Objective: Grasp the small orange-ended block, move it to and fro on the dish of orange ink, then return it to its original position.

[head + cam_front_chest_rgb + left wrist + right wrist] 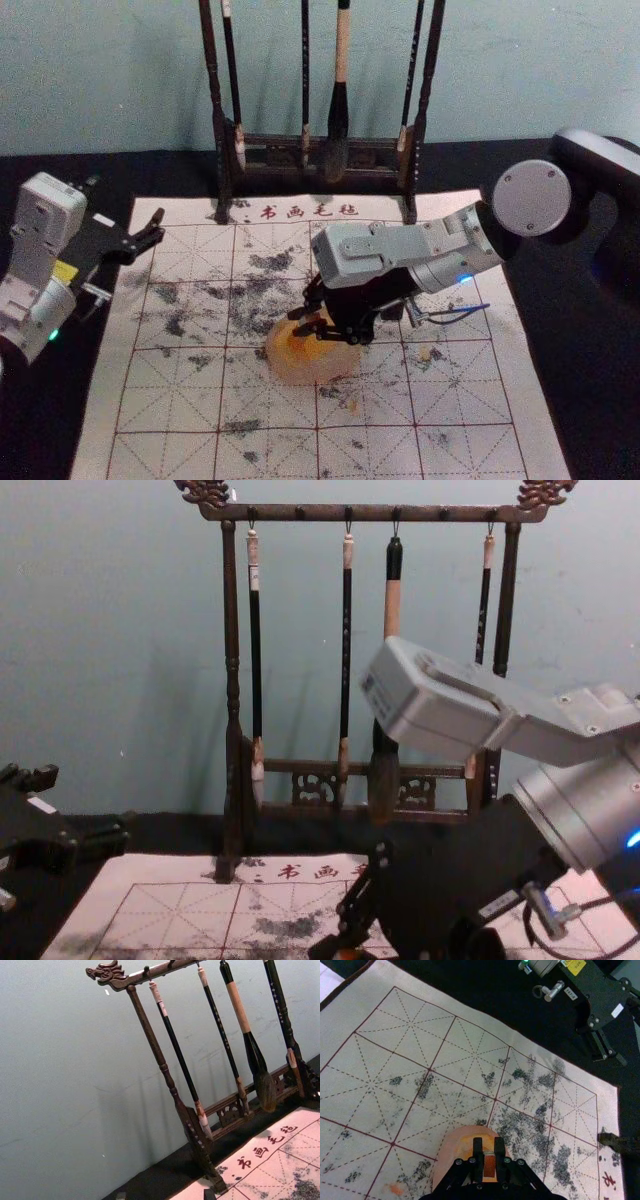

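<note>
In the head view my right gripper (308, 314) is low over the orange ink dish (300, 372) on the mat. The right wrist view shows the right gripper (489, 1146) shut on the small block (489, 1166), whose reddish-orange side shows between the fingers. Behind it lies the pinkish dish (443, 1159) with orange ink. Whether the block touches the ink I cannot tell. Off at the left of the head view, my left gripper (125, 202) stays parked and open; in the left wrist view the left gripper (165, 1196) has its tips apart at the edge.
A dark wooden rack (280, 150) with several hanging brushes stands at the mat's far edge, against the wall. The gridded felt mat (180, 400) has black ink smudges and lies on a black tablecloth (590, 400). Small orange stains mark the mat near the dish.
</note>
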Controlling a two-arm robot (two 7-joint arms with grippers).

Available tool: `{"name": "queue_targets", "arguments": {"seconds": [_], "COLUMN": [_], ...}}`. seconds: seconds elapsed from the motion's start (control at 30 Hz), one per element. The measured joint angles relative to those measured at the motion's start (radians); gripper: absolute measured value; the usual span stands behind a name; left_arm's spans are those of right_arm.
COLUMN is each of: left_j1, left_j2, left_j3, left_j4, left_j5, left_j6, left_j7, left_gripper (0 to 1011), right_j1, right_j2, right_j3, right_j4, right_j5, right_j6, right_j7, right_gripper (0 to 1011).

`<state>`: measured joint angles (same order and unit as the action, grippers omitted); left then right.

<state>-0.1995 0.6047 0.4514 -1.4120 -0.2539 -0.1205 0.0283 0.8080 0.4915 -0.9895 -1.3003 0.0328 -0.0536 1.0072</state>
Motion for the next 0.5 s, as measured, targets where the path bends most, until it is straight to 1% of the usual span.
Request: {"name": "queue_targets", "arguments": {"seconds": [0.27, 0.5], "left_j1": [0.000, 0.000], "left_j2": [0.000, 0.000], "left_j3": [0.000, 0.000], "left_j4": [0.000, 0.000], "left_j5": [0.000, 0.000], "left_j6": [0.000, 0.000], "left_j7": [0.000, 0.000], "left_gripper": [1001, 1001], "right_j1": [0.007, 0.010], "right_j2": [-0.010, -0.011], "right_j3": [-0.001, -0.001], "right_j4": [0.015, 0.020], "right_j5": [0.000, -0.003], "right_j6": [-0.002, -0.001], "right_j7": [-0.003, -0.007], "right_gripper": [135, 135]}}
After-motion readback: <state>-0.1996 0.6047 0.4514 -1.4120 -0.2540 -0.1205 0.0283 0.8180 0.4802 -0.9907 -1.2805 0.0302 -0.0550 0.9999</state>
